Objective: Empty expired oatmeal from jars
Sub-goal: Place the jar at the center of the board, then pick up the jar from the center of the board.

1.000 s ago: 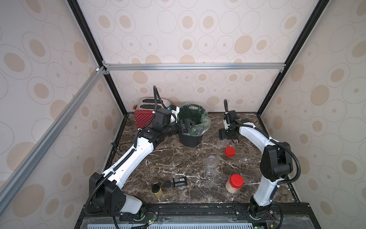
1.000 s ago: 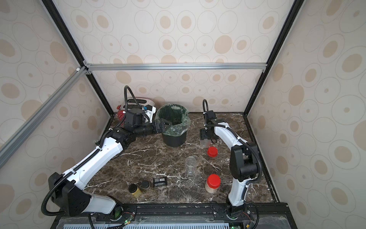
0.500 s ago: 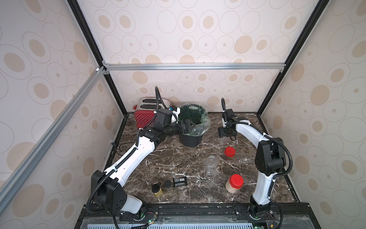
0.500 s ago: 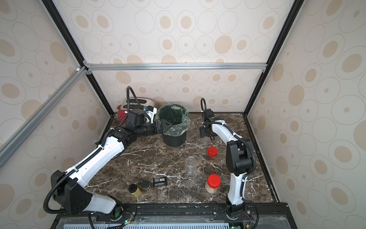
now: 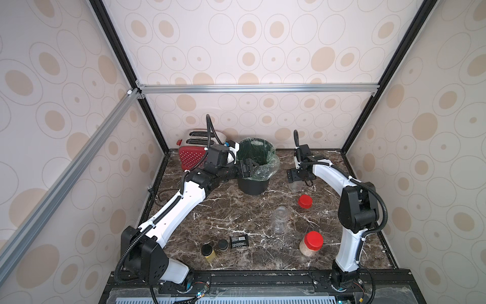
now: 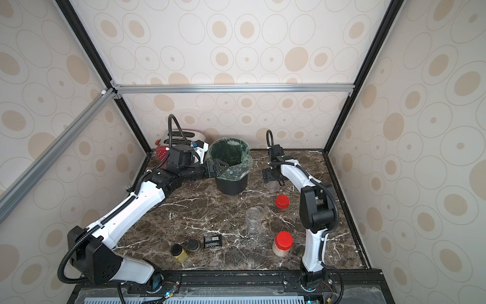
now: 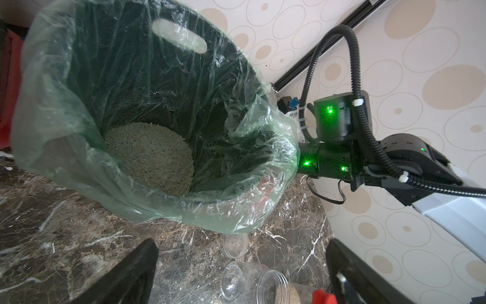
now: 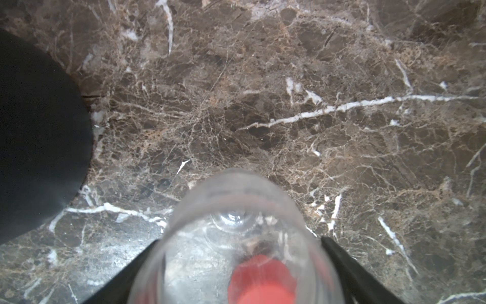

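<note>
An empty clear jar (image 5: 296, 185) (image 8: 236, 237) stands upright on the marble right of the bin. My right gripper (image 5: 298, 181) (image 8: 238, 263) is directly over it, open, with a finger on each side of its mouth. A loose red lid (image 5: 305, 201) lies just in front. Another empty open jar (image 5: 280, 219) (image 7: 249, 284) stands mid-table. A red-lidded jar (image 5: 310, 244) holds pale oatmeal (image 5: 306, 250). More oatmeal (image 7: 150, 155) lies in the bottom of the green-lined black bin (image 5: 252, 184). My left gripper (image 5: 255, 168) (image 7: 242, 279) is open and empty at the bin's left rim.
A red toaster (image 5: 192, 155) stands at the back left behind my left arm. Near the front edge are two small black-lidded spice jars (image 5: 207, 251) (image 5: 223, 244) and a flat black packet (image 5: 239, 240). Walls close the table on three sides.
The right arm's elbow has swung a little to the left while its gripper stayed over the jar. The left gripper has stayed at the bin's rim.
</note>
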`<state>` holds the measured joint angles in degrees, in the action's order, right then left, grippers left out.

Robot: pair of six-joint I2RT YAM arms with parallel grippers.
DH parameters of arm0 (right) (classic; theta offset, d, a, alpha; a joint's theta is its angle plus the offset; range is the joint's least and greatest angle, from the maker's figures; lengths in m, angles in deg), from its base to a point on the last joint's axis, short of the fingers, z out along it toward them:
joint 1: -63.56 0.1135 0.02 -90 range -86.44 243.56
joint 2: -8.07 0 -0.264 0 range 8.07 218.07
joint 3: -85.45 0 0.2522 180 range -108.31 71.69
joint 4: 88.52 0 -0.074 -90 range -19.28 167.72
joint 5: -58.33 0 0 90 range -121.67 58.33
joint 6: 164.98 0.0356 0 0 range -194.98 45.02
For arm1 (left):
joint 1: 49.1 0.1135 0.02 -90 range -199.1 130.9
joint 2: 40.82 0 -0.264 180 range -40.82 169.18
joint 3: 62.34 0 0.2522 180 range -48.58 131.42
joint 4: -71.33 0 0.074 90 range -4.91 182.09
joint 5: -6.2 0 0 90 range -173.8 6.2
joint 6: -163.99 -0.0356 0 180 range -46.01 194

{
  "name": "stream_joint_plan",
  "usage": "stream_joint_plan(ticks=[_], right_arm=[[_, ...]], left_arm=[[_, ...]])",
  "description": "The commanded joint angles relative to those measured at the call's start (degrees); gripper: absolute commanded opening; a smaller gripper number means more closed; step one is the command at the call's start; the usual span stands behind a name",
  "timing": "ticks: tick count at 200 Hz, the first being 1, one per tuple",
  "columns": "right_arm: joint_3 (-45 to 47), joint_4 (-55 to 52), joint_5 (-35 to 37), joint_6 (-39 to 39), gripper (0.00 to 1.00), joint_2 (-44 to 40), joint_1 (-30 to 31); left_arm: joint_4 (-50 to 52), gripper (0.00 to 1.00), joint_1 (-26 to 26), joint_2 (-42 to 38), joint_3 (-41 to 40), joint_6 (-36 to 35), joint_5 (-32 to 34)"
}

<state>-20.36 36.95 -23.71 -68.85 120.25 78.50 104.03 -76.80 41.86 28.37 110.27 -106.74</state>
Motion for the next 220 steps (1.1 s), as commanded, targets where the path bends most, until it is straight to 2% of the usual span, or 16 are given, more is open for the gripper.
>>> stream_joint_plan(ticks=[1,23,43,61,76,86,98,121,161,192,220], right_arm=[[-0.67,-1.53,0.92,-2.28,0.99,-1.99,0.24],[-2.48,-5.32,1.39,-2.05,0.99,-4.44,0.35],[-4.12,-10.35,6.84,0.88,0.99,-8.52,0.79],[-2.54,-14.18,8.84,2.71,0.99,-14.76,4.40],[1.99,-15.79,5.75,4.68,0.99,-21.71,6.67],[5.49,-17.90,3.34,8.87,1.00,-26.09,7.63],[8.48,-22.34,-0.88,13.88,0.91,-30.33,7.95],[14.44,-31.23,-3.60,20.29,0.84,-36.28,11.05],[23.41,-38.81,-5.31,28.38,0.84,-44.29,17.60],[29.46,-36.58,-6.86,31.99,0.86,-48.21,20.21],[33.55,-35.52,-7.68,32.85,0.90,-47.80,20.90]], left_arm=[[0.74,0.99,-0.19,-0.54,2.07,-1.67,1.18],[1.39,0.99,-0.17,-0.84,2.23,-1.99,1.60],[2.86,0.99,-0.18,-2.01,1.86,-2.60,1.65],[4.39,0.99,-0.67,-4.14,0.58,-3.32,2.35],[6.83,0.99,-2.16,-6.11,-0.42,-4.71,4.51],[8.51,0.99,-3.32,-7.35,-1.36,-5.53,5.86],[10.00,0.99,-4.81,-8.80,-2.66,-5.94,7.23],[11.57,0.99,-7.48,-10.81,-5.49,-5.88,9.09],[11.85,0.99,-11.03,-12.06,-9.34,-5.09,9.75],[9.73,0.99,-11.76,-13.06,-12.44,-4.02,8.81],[10.76,0.99,-11.76,-14.53,-13.03,-5.45,8.50]])
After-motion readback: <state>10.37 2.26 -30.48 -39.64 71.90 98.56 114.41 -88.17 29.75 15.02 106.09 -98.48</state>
